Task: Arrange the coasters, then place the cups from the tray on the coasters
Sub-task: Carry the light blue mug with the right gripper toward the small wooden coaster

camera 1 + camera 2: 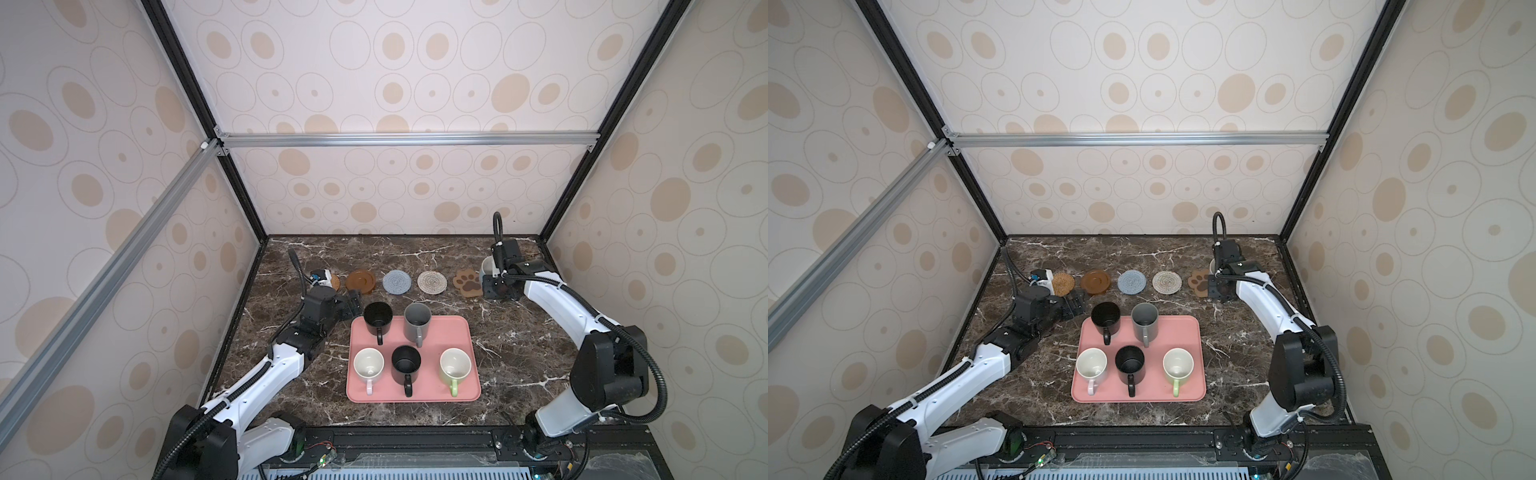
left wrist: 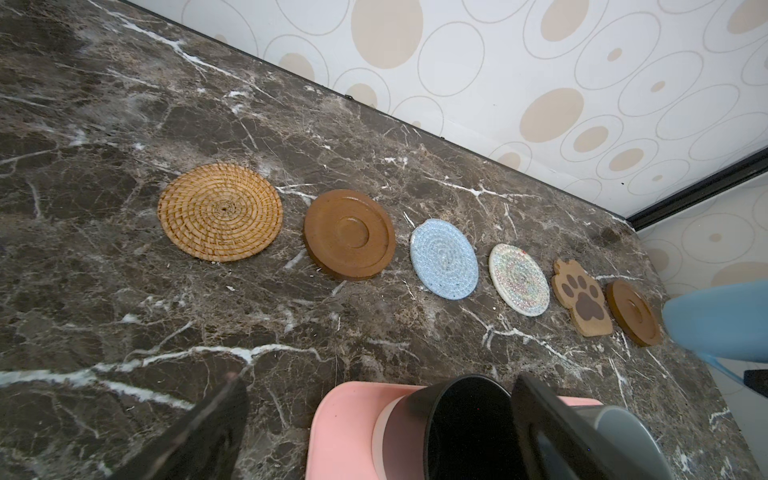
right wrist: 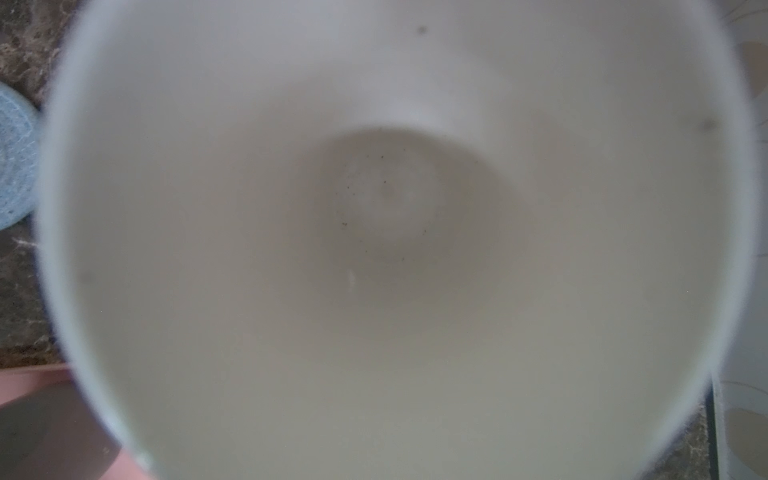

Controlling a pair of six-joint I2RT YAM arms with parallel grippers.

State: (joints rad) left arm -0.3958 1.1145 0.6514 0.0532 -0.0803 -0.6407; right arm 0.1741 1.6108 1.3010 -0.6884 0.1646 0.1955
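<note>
Stock as I see it.
- Worktop (image 1: 519, 357): dark brown marble with white veining.
- Walls (image 1: 395, 62): cream, printed with beige ovals inside thin grey rings.
- Tray (image 1: 469, 374): plain pink.
- Black mug (image 1: 378, 318) at the tray's far-left corner, and a second black mug (image 1: 406, 363).
- Grey mug (image 1: 417, 322).
- Pale pink mug (image 1: 368, 365) and light green mug (image 1: 455, 365), both white inside.
- Light blue mug (image 2: 723, 320): off-white inside, with dark specks.
- Rattan coaster (image 2: 220, 212): golden-tan spiral weave.
- Brown disc (image 2: 349, 241) and a second brown disc (image 2: 633, 311), both plain.
- Blue-grey knitted round (image 2: 444, 266).
- Cream knitted round (image 2: 518, 279): faint coloured flecks.
- Paw coaster (image 2: 582, 301): tan, with dark brown pads.
- My arms (image 1: 557, 299): white shells and black joints.
</note>
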